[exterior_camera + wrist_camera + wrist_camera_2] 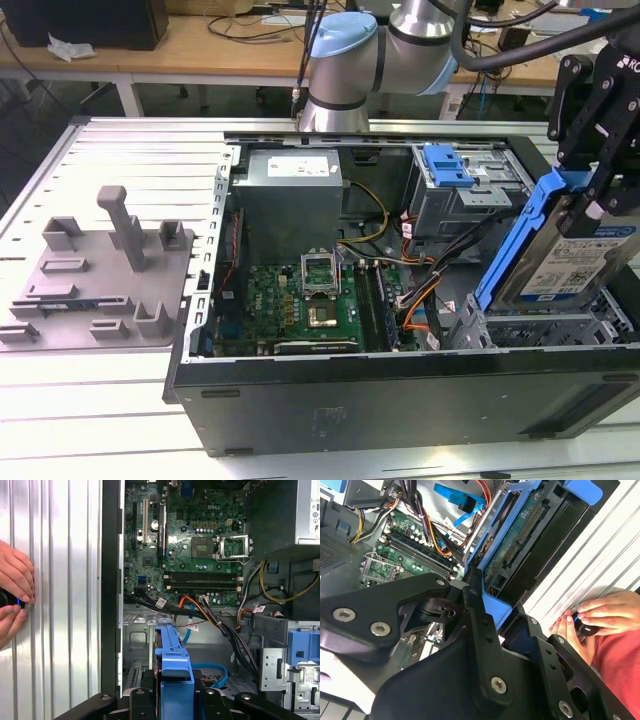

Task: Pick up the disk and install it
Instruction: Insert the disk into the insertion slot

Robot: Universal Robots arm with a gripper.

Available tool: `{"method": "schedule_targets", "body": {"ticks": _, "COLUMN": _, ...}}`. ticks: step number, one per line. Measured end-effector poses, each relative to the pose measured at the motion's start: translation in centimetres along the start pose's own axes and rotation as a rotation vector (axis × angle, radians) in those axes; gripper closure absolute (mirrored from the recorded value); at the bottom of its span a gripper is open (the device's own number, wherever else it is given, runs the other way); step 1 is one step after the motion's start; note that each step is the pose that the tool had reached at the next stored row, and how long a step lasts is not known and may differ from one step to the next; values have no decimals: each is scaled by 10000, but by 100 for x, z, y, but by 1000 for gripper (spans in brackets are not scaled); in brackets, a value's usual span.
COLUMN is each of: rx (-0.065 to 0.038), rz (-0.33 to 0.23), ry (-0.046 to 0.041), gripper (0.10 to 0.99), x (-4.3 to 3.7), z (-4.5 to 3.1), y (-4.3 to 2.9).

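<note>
Blue-framed silver disk [575, 265], tilted, betw. fingers [600, 170]

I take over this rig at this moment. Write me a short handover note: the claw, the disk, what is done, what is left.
Claw: opening on the disk, letting go of its blue frame.
Disk: steeply tilted, with its lower end at the top of the metal cage at the exterior view's right of the open computer case.
Done: the pick-up.
Left: the disk is not yet seated in the cage.
Note: a person's hand rests on the table beside the case, around a small black thing.
</note>
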State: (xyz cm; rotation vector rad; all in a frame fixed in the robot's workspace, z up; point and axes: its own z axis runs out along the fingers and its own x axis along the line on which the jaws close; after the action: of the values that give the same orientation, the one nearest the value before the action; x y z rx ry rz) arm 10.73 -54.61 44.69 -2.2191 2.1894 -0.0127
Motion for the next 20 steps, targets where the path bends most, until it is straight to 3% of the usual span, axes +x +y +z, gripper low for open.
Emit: {"method": "schedule_targets", "body": {"ticks": 20, "rx": 1, "rz": 0, "ry": 0, "gripper": 722, "x": 2, "z": 186, "y": 4}}
